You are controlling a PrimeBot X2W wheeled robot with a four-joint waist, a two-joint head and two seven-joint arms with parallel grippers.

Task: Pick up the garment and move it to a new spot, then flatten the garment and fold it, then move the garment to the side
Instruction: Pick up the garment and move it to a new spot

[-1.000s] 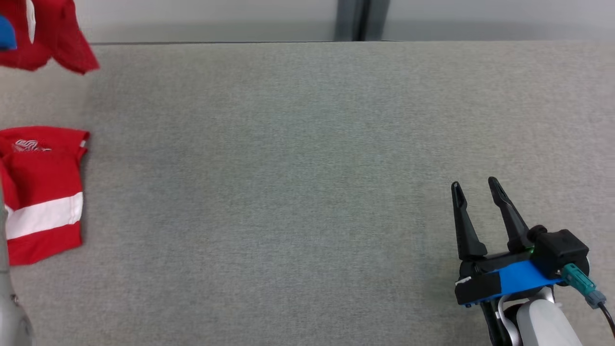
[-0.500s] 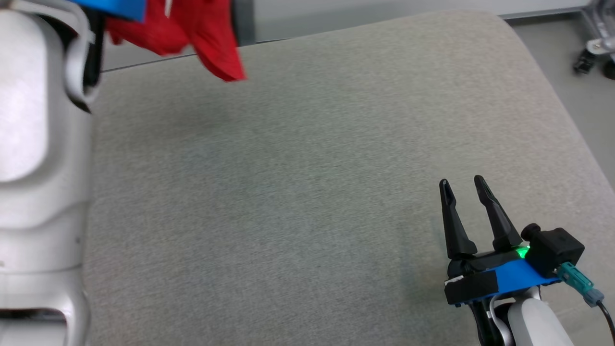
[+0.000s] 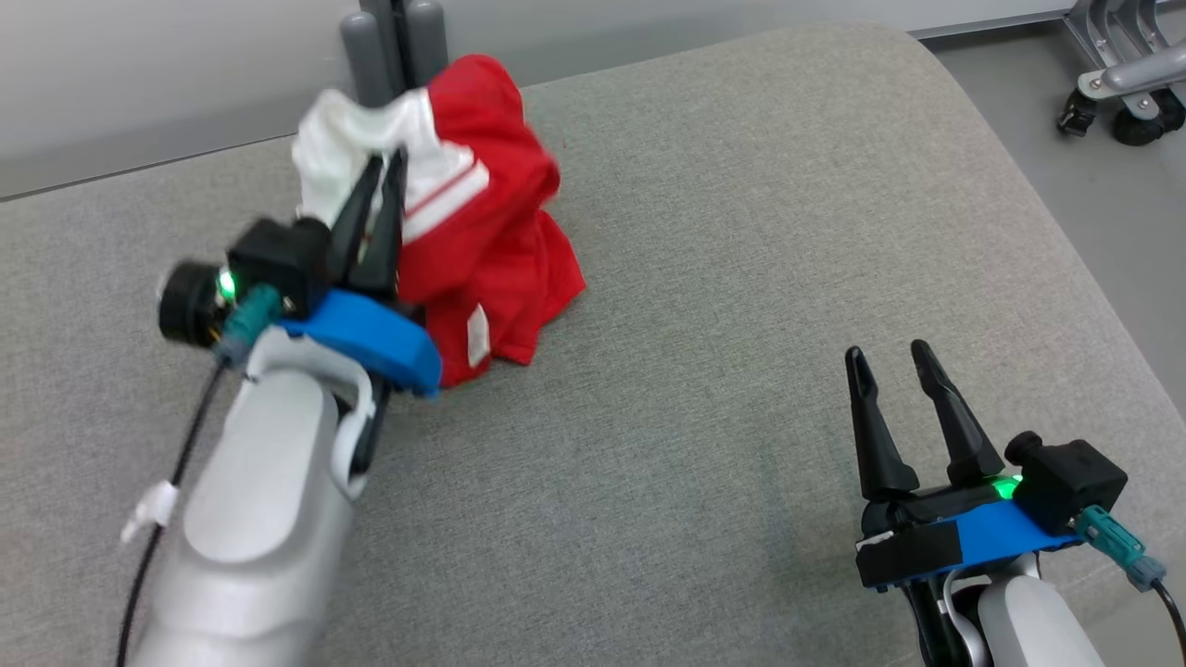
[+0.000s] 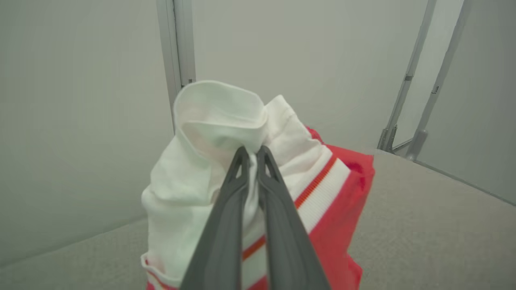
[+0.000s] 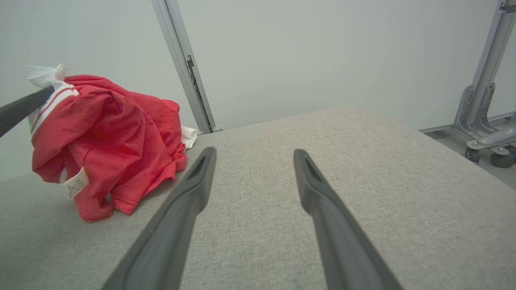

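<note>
A red garment (image 3: 491,241) with a white, red-striped band hangs bunched from my left gripper (image 3: 385,159), its lower folds resting on the grey padded table (image 3: 704,278). The left gripper (image 4: 250,151) is shut on the white band of the garment (image 4: 201,161), fingers pinched together. From the right wrist view the garment (image 5: 109,137) is a crumpled heap at the left with a small label showing. My right gripper (image 3: 888,357) stands open near the table's front right, nothing between its fingers (image 5: 189,193).
The table's rounded right edge (image 3: 1047,213) drops to the floor, where a grey wheeled stand (image 3: 1121,83) is parked. A grey post (image 3: 394,42) rises behind the table against the pale wall. Bare cloth lies between the two grippers.
The head camera has swung, shifting the whole picture. My left arm has come into view low and central-left, lowering the garment so that its bottom rests on the table. The right gripper has swung along with the view.
</note>
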